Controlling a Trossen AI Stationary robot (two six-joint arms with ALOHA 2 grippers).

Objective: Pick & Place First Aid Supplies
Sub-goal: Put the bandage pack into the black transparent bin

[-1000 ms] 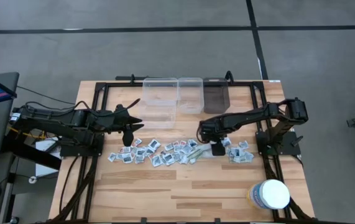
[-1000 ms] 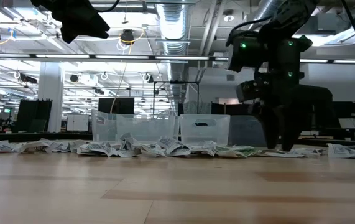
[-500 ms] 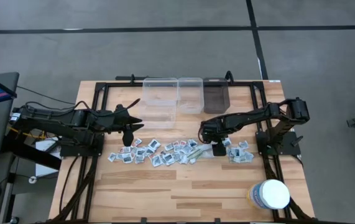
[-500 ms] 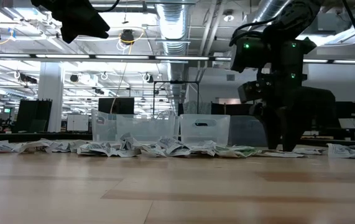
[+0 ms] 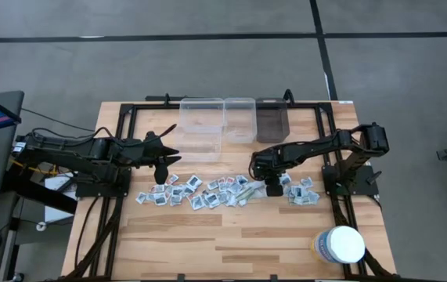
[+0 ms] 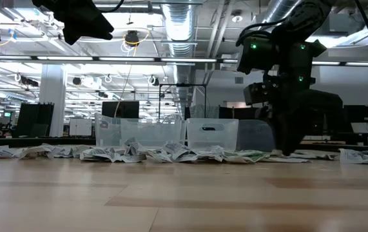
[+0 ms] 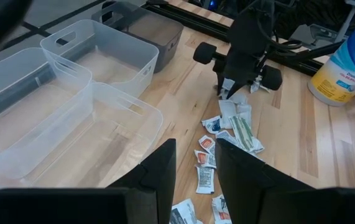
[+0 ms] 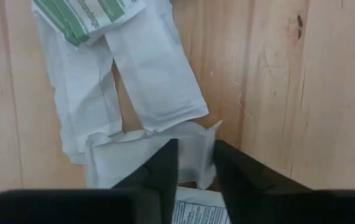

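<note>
Packets [image 5: 200, 192] lie scattered in a loose band across the middle of the wooden table [image 5: 231, 243], small flat squares with dark or reddish prints, with a few longer pale wrappers [image 8: 146, 68] at the right end of the band. A white round tub [image 5: 339, 246] stands apart at the near right corner.

Right pincer [image 5: 273, 188] is down on the table at the right end of the band. Its wrist view shows the two dark fingers [image 8: 158, 168] set close together over the edge of a folded white wrapper [image 8: 133, 158]; the jaws look partly closed, with a narrow gap. I cannot tell whether the wrapper is actually caught between them.

Left pincer [image 5: 163, 157] hangs above the table near the left end of the band, jaws parted by a gap, holding nothing.

Beyond the band, four bins stand together at the far edge: three clear bins [image 5: 201, 128] and a dark one [image 5: 271, 120], apparently empty.

Judgement: the step in hand is the grasp of one wrapper. To do it well, the fingers should close fully on a single wrapper edge, not the neighbouring green-printed bandage wrapper [image 8: 87, 15], and lift straight up before any sideways travel. Thin paper may slip or drag a neighbour along.
</note>
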